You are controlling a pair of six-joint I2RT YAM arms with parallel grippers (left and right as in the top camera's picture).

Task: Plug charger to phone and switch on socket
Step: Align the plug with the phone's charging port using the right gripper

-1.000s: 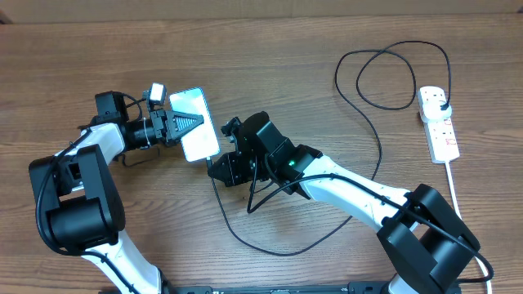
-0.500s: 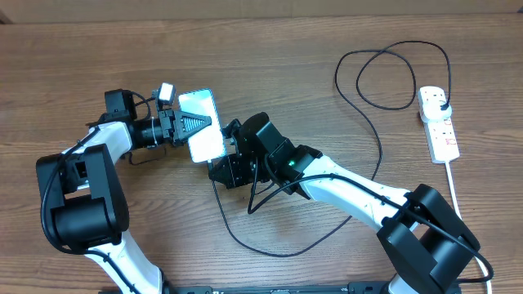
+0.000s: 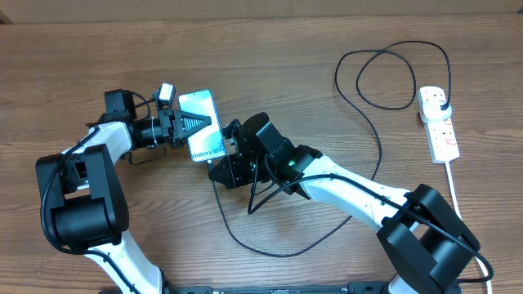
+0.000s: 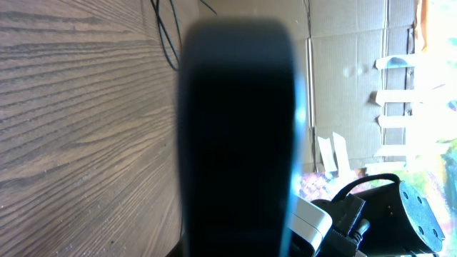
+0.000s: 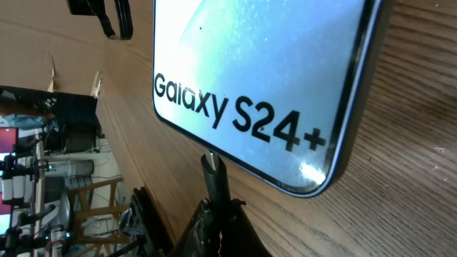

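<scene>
The phone is held above the table at centre left, screen up, clamped across its middle by the closed left gripper. The right gripper, shut on the charger near its tip, holds the connector against the phone's bottom edge. The cable loops away to the socket, far right.

both arms, the left arm and the right arm, are glossy white links between bulky, rounded black joint housings. the left tool has black triangular fingers, a small white camera block and a thin black cable behind. a green light glows on the right arm's black wrist.
</scene>
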